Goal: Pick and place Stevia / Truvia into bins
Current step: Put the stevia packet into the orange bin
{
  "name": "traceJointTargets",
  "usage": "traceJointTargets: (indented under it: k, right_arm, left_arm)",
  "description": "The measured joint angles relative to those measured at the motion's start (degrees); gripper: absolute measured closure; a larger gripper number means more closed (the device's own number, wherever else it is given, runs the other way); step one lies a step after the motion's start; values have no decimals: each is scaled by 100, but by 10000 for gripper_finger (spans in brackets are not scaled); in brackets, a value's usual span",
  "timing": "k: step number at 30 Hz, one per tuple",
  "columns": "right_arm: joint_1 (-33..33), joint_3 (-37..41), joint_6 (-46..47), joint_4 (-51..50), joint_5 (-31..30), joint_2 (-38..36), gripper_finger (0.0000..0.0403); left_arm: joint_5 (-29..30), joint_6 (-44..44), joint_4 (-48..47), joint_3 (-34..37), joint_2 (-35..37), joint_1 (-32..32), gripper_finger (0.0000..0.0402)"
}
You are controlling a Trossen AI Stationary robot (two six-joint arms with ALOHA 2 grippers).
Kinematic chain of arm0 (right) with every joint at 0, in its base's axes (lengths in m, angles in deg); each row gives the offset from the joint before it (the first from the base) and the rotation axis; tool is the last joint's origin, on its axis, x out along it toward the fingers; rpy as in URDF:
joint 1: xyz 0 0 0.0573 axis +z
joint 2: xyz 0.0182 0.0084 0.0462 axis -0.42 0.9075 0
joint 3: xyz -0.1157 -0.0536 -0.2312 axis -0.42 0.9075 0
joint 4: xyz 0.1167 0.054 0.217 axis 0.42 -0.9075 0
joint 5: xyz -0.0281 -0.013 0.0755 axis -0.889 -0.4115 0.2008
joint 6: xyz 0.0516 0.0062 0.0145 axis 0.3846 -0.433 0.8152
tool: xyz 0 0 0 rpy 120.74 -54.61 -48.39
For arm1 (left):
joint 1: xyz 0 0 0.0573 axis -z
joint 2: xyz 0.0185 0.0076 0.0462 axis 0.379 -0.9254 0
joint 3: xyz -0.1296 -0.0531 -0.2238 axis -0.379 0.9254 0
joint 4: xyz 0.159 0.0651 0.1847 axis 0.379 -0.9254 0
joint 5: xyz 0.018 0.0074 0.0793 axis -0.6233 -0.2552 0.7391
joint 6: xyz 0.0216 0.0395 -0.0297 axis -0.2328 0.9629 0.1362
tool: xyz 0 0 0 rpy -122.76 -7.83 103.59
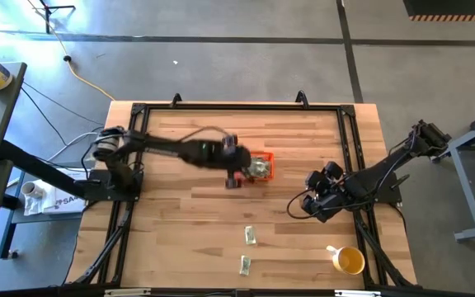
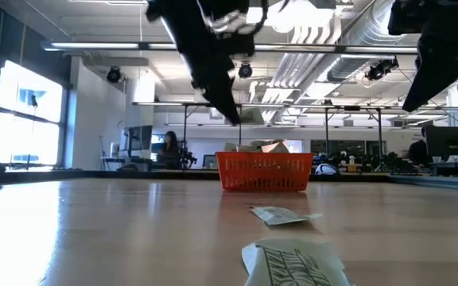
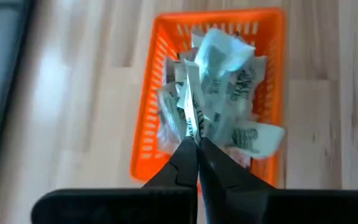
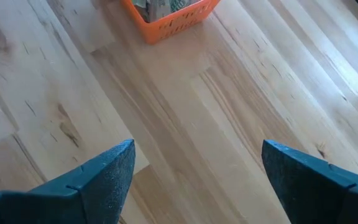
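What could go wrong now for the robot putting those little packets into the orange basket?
The orange bin is heaped high with sweetener packets, so another drop might slide off onto the table. The left tool is shut right above the pile; whether it pinches a packet is unclear, and lifting could drag one out. Two packets still lie on the table near the yellow mug, which the open right tool could bump.

Bright overhead daylight; moving left arm (image 1: 180,150) blurred.
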Motion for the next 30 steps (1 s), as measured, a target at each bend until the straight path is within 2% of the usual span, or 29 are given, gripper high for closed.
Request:
traceJointTargets:
  k: [3, 11, 15, 20, 26, 30]
  right_arm:
    - [0, 0, 0, -4, 0, 0, 64]
    - [-2, 0, -1, -45, -41, -2, 66]
    - [-7, 0, 25, -55, -77, 0, 66]
    - [-7, 0, 146, -61, -91, 1, 66]
    - [-9, 0, 285, -59, -22, 2, 68]
    - [-9, 0, 279, -33, -31, 7, 68]
  left_arm:
    - [-727, -2, 26, 4, -190, -371, 358]
    - [-1075, 76, 948, -12, -412, -405, 368]
    - [-1107, 14, 981, 3, -670, -410, 355]
    - [-972, 9, 1270, -16, -1032, -416, 359]
    - [-380, -383, 1212, -30, -1009, -534, 349]
    - [-493, -332, 1111, -159, -986, -599, 326]
